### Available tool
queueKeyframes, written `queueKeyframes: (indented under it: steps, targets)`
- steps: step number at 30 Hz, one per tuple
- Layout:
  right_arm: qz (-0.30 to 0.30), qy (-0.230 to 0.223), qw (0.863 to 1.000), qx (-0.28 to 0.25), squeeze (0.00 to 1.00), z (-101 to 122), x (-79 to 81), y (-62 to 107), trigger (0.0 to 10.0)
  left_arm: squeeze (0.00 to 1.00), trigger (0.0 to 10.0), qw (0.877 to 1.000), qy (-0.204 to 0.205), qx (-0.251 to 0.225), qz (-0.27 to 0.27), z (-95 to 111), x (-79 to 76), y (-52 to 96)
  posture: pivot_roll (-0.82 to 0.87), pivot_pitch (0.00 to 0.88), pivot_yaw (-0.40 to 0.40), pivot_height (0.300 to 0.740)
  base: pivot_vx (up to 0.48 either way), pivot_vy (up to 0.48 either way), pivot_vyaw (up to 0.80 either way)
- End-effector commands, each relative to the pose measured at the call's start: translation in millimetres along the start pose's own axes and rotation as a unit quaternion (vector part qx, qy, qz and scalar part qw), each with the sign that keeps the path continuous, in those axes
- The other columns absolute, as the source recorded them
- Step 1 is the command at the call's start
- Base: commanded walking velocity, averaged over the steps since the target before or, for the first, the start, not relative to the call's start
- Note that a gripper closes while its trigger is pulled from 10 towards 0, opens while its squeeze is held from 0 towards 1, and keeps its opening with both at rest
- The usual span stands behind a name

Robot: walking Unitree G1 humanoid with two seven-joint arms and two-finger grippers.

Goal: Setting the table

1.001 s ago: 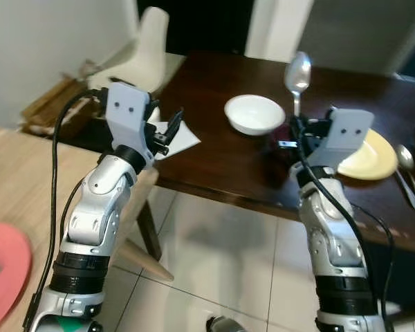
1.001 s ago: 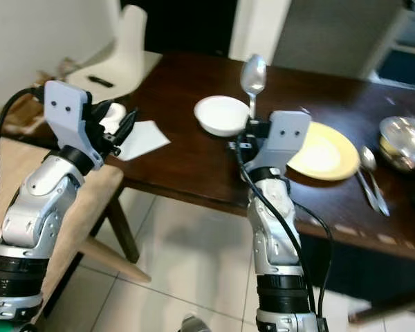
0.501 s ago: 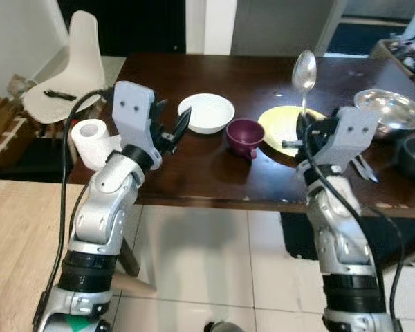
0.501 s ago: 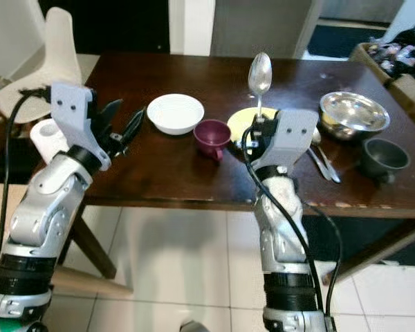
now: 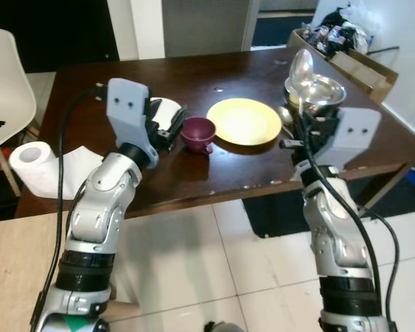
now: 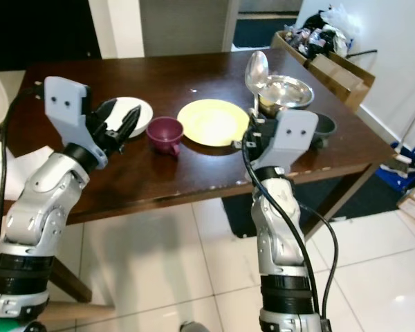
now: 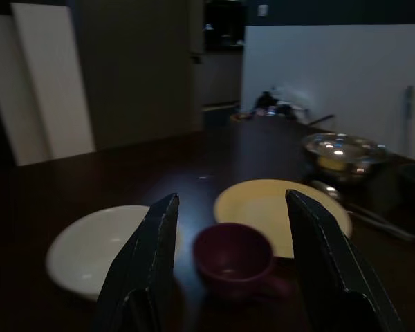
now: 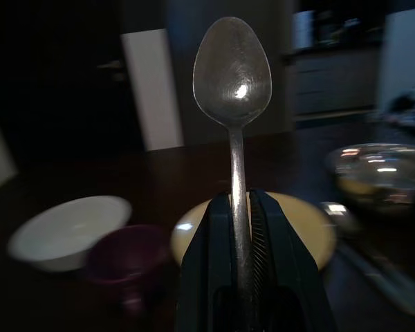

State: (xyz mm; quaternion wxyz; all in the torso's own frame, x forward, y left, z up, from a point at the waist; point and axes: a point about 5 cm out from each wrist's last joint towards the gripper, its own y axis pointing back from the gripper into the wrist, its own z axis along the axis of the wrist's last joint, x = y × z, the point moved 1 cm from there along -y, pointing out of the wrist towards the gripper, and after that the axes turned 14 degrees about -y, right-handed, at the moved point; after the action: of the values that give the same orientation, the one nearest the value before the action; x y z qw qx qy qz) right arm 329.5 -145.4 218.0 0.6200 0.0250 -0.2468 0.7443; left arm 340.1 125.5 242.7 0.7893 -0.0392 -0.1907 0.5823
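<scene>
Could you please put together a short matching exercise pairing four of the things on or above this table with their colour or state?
Things:
1. spoon
2. cup
3. plate
4. left end effector

Colour or state:
a. yellow, lying flat on the table
b. open, holding nothing
c. maroon, standing beside the white bowl
d. held upright in the right end effector

Pairs: 1-d, 2-c, 3-a, 4-b

The spoon [image 8: 232,76] is shiny metal, as is the glossy steel bowl [image 6: 285,90] at far right. The dark wooden table [image 6: 194,176] has a smooth polished sheen; the paper roll [image 5: 32,164] looks matt.
</scene>
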Motion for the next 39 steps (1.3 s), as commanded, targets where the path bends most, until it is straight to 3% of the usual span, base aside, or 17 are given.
queueKeyframes:
  steps: [1, 16, 27, 32, 34, 35, 39]
  targets:
    - [0.031, -0.018, 0.999, -0.003, 0.00, 4.0, 9.7, 1.9, 10.0, 0.00, 10.0, 1.000, -0.009, 0.007, 0.006, -4.4, 1.4, 0.5, -0.14, 0.000, 0.062, 0.740, 0.480, 0.000, 0.00]
    - [0.043, -0.027, 0.999, -0.002, 0.00, 4.3, 12.7, 5.1, 10.0, 0.00, 10.0, 1.000, -0.010, 0.008, 0.002, -3.8, -1.1, -0.4, -0.14, 0.000, 0.064, 0.740, 0.468, 0.000, 0.00]
    - [0.045, -0.026, 0.999, 0.002, 0.00, 4.6, 12.3, 5.6, 10.0, 0.00, 10.0, 1.000, -0.005, 0.008, -0.004, -3.5, -2.9, 0.5, -0.14, 0.000, 0.062, 0.740, 0.051, 0.000, 0.00]
    - [0.052, 0.028, 0.996, 0.070, 0.00, 0.4, 9.1, 12.7, 10.0, 0.00, 10.0, 0.999, -0.023, 0.018, -0.046, -7.0, 0.4, 5.0, -0.15, 0.000, 0.058, 0.740, 0.000, 0.000, 0.00]
    - [0.052, 0.030, 0.993, 0.102, 0.00, -2.4, 6.7, 15.2, 10.0, 0.00, 10.0, 0.997, -0.032, 0.018, -0.066, -5.9, 0.8, 5.8, -0.15, 0.000, 0.057, 0.740, 0.000, 0.000, 0.00]
    - [0.029, 0.041, 0.986, 0.156, 0.00, -8.1, -2.5, 17.0, 10.0, 0.00, 10.0, 0.996, -0.039, 0.015, -0.077, -2.9, 4.5, 4.9, -0.15, 0.000, 0.053, 0.740, 0.000, 0.000, 0.00]
    - [0.023, 0.029, 0.975, 0.219, 0.00, -10.5, -14.2, 21.7, 10.0, 0.00, 10.0, 0.994, -0.059, 0.016, -0.093, 1.1, 9.3, 3.4, -0.15, 0.000, 0.044, 0.740, 0.000, 0.000, 0.00]
